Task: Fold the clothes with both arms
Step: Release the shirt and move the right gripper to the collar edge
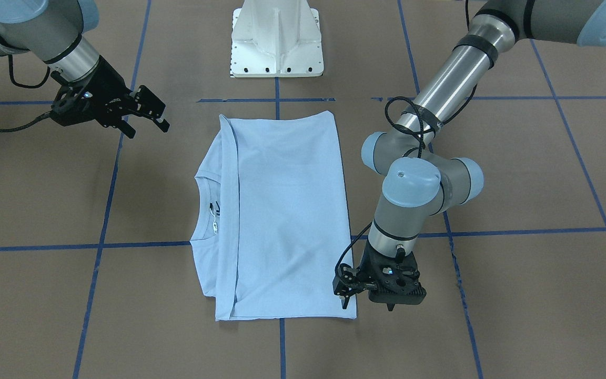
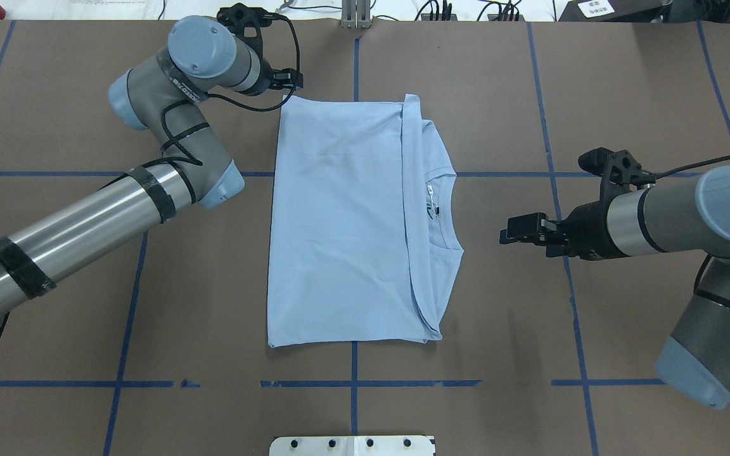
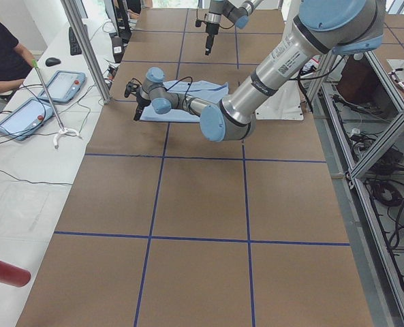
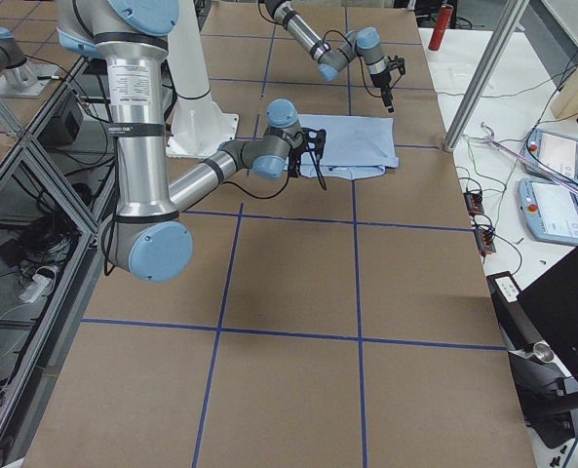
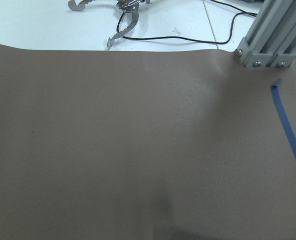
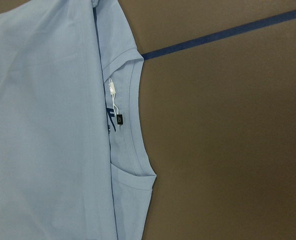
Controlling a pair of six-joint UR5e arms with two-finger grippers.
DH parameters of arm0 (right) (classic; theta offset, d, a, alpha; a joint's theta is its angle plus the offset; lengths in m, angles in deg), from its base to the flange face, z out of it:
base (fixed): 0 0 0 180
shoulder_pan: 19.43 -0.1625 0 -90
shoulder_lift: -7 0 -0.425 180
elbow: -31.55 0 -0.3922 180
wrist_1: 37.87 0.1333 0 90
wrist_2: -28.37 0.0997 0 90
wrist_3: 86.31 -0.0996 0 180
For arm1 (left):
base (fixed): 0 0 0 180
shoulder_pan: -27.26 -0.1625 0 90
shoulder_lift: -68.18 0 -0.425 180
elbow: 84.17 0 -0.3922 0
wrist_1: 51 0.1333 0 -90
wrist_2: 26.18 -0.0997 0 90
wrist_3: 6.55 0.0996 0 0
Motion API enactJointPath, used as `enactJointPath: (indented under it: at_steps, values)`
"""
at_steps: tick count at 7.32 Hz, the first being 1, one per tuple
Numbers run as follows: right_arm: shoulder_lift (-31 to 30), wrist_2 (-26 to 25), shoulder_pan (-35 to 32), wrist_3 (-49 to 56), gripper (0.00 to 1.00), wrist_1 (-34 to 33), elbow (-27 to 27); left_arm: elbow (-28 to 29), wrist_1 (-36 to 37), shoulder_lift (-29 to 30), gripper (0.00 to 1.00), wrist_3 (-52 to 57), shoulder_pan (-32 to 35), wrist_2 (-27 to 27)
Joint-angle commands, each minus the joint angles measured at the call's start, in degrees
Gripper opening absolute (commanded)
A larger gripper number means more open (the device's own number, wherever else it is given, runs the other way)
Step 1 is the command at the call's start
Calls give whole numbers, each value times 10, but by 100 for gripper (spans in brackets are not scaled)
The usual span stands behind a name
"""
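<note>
Shirt (image 2: 339,221): lay folded flat.
Left gripper (image 1: 374,295): hung beside its 11 o'clock corner, seen from overhead; fingers apart.
Right gripper (image 2: 517,229): fingers apart, at 3 o'clock, clear of it.

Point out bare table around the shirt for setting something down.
Free: table beside the T-shirt collar, nearer the robot than the right pincer; also the strip between shirt and white base. Crowded: shirt's far corner beside the left pincer.

You won't find any words here that you can read. The label (image 6: 112,120) inside the T-shirt (image 6: 48,125) collar has dark blue marks, half hidden. Its white tag (image 6: 111,90) looks blank. The sticker (image 3: 281,66) on the left arm (image 3: 270,75) is too blurry.
</note>
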Motion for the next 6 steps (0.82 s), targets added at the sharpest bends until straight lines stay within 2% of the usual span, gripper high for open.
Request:
enactJointPath:
  at_steps: [1, 3, 4, 5, 6]
  values:
    - [70, -61, 45, 80, 100, -124, 3, -105, 45, -67, 100, 15, 4, 25]
    - [176, -94, 81, 138, 100, -242, 28, -190, 80, -124, 100, 17, 5, 43]
    - [192, -124, 116, 173, 100, -263, 32, -237, 113, -144, 100, 38, 6, 43]
    - [192, -178, 154, 184, 100, -267, 36, -268, 123, -166, 100, 46, 7, 43]
    - [197, -232, 187, 190, 100, -267, 52, -276, 123, -176, 100, 46, 7, 43]
